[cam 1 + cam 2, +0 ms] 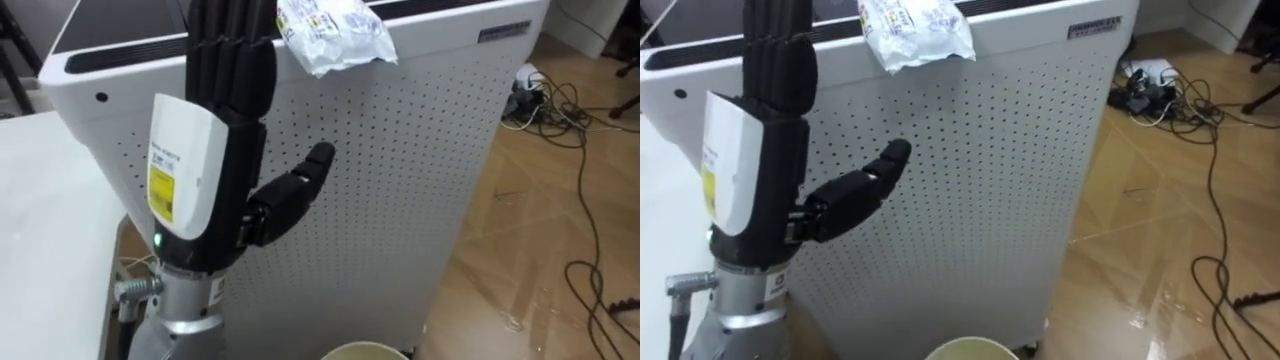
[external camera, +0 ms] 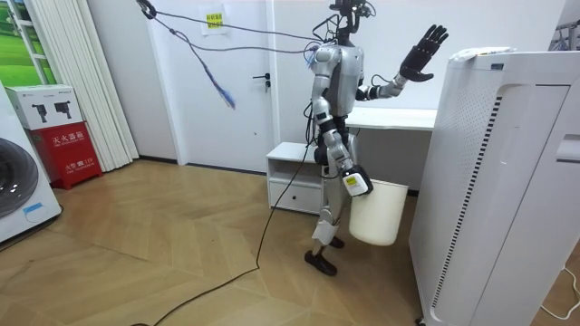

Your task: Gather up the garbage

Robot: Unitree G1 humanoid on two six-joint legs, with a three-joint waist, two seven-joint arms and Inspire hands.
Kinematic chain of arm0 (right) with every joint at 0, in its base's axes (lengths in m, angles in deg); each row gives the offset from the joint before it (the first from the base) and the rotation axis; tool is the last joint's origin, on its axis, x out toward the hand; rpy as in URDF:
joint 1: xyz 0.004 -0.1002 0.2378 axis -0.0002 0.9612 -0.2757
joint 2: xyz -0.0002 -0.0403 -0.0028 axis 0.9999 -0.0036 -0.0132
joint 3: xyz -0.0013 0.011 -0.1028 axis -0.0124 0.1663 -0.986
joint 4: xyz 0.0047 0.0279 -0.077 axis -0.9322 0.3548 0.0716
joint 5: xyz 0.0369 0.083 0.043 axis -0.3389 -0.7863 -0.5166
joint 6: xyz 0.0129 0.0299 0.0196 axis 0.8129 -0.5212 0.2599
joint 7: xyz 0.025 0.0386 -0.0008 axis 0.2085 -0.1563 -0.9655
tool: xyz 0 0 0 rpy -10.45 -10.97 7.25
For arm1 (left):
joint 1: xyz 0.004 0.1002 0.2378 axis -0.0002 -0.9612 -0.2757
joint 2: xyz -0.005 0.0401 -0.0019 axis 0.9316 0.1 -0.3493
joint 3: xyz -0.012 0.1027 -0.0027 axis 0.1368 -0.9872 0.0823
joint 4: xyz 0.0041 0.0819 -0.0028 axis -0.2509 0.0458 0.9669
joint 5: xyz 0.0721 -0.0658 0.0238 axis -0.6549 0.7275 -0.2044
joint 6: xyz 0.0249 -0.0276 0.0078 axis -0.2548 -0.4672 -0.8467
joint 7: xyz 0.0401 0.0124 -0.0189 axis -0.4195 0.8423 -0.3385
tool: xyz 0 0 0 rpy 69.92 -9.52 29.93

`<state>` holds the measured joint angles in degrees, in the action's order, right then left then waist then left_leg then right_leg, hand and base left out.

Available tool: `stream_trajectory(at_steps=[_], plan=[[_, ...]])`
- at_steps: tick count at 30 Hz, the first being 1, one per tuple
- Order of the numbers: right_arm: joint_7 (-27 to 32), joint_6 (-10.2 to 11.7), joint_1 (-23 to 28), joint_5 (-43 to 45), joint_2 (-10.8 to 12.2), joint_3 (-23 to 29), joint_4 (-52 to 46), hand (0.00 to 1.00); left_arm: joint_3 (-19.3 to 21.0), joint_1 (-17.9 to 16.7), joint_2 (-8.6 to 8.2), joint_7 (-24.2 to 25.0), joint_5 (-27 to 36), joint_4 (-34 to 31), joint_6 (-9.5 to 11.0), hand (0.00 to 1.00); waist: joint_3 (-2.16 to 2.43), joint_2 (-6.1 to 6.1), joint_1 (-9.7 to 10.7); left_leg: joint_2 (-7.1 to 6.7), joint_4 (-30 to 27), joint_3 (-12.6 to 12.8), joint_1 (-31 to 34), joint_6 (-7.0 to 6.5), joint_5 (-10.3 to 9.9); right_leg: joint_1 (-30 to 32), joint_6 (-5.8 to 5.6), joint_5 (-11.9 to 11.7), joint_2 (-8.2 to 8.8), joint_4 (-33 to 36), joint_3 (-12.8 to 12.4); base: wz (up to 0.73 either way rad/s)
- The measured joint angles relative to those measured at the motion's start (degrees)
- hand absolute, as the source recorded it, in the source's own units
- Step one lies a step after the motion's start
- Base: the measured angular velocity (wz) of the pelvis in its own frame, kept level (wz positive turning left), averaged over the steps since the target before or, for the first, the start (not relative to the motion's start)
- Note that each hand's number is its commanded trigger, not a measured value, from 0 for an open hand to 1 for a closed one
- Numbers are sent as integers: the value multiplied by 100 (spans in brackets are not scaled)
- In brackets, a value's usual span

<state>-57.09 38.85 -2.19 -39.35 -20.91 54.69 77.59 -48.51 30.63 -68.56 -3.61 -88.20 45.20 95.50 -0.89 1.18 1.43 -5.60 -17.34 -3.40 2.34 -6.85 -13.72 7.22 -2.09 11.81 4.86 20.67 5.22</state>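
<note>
A crumpled white wrapper (image 1: 335,30) with print lies on the front edge of the top of a tall white perforated appliance (image 1: 400,180). My left hand (image 1: 215,150) is raised upright just in front of that appliance, open, fingers straight up and thumb out to the side. Its fingertips reach the top edge a little left of the wrapper (image 1: 912,30) and hold nothing. In the room view my right hand (image 2: 355,181) hangs low at my side, gripping the rim of a white bin (image 2: 376,213). The bin's rim (image 1: 365,350) shows below.
I stand facing the appliance, with a white desk (image 2: 390,118) on my left. A low white cabinet (image 2: 294,172) is behind me. Cables and a power strip (image 1: 530,85) lie on the wooden floor to the right of the appliance.
</note>
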Motion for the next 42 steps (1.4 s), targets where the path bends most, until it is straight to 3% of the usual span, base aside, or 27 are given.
stream_trajectory(at_steps=[9, 17, 19, 20, 21, 22, 23, 24, 26, 27, 28, 29, 36, 42], plan=[[-102, -4, 36, 304, -5, -5, 7, 100, -148, -6, 132, 163, -59, -73, -336, 0, 9, -17, 26, 138, 408, 30, -471, 18, 11, -594, 8, -193, -211, -754, -44, -6], [-154, -4, 29, 403, 3, -18, -4, 100, -202, -4, 235, 162, -62, -90, -535, 0, 20, -8, 111, 139, 416, 157, -606, 20, 12, -842, 5, -226, -192, -1011, -88, -2], [-157, -4, 28, 410, 4, -30, -24, 100, -202, 20, 240, 162, -72, -89, -634, 0, 25, 0, 137, 137, 397, 193, -606, 22, 13, -845, 8, -228, -185, -1017, -205, -4], [-154, -5, 22, 431, 1, -53, -31, 100, -205, 43, 256, 161, -112, -86, -699, 0, 12, -23, 158, 103, 198, 327, -507, 162, 0, -923, 20, -244, -129, -1071, -400, 26], [-142, -7, 33, 448, 8, -68, -38, 100, -252, 107, 299, 175, -101, -44, -727, 0, -58, -169, 226, -9, -547, 555, -63, 438, -112, -1080, -16, -270, 57, -1240, -967, 42], [-127, -9, 55, 441, 22, -63, -38, 100, -301, 148, 305, 192, -100, -34, -739, 0, -52, -208, 244, -9, -434, 584, 128, 455, -117, -1087, -42, -286, 102, -1267, -1151, 70], [-104, -22, 54, 435, -97, 16, -37, 100, -411, 335, 298, 238, -111, -27, -752, 0, 21, -66, 261, 222, 49, 655, 559, 319, 256, -914, -116, -233, 80, -1164, -1262, 42], [-80, -125, 51, 434, -140, 63, -37, 100, -477, 370, 294, 255, -106, -22, -773, 0, 47, -51, 131, 238, 16, 866, 591, 170, 352, -783, -219, -133, 106, -1055, -1218, 23], [-86, -189, 42, 486, -87, -8, -40, 100, -529, 366, 392, 254, -122, -21, -853, 0, 45, -55, 9, 256, 23, 944, 520, 165, 352, -832, -200, -192, 101, -1130, -901, -21], [-127, -237, 57, 577, -85, -11, -92, 100, -534, 374, 447, 257, -116, -21, -933, 13, 46, -45, -4, 250, 24, 945, 448, 165, 352, -913, -195, -239, 94, -1212, -806, -25], [-147, -281, 70, 624, -87, -11, -156, 100, -529, 386, 461, 260, -115, -21, -969, 86, 46, -44, -4, 238, 30, 946, 422, 165, 352, -945, -198, -242, 83, -1219, -792, -29], [-165, -362, 71, 656, -89, -11, -286, 100, -515, 390, 471, 264, -115, -21, -1023, 100, 50, -23, 4, 233, 88, 944, 369, 165, 352, -955, -200, -241, 79, -1237, -798, -27], [-278, -473, 93, 678, -139, 5, -448, 100, -500, 397, 431, 281, -174, -9, -1100, 100, 51, 99, 156, 298, 302, 899, 115, 248, 432, -1022, -177, -253, -17, -1140, -653, -9], [-288, -557, 152, 727, -208, 6, -448, 100, -483, 397, 399, 542, -340, -9, -1174, 100, 50, 108, 183, 329, 374, 891, 91, 308, 479, -1008, -124, -268, -90, -1088, -649, 0]])
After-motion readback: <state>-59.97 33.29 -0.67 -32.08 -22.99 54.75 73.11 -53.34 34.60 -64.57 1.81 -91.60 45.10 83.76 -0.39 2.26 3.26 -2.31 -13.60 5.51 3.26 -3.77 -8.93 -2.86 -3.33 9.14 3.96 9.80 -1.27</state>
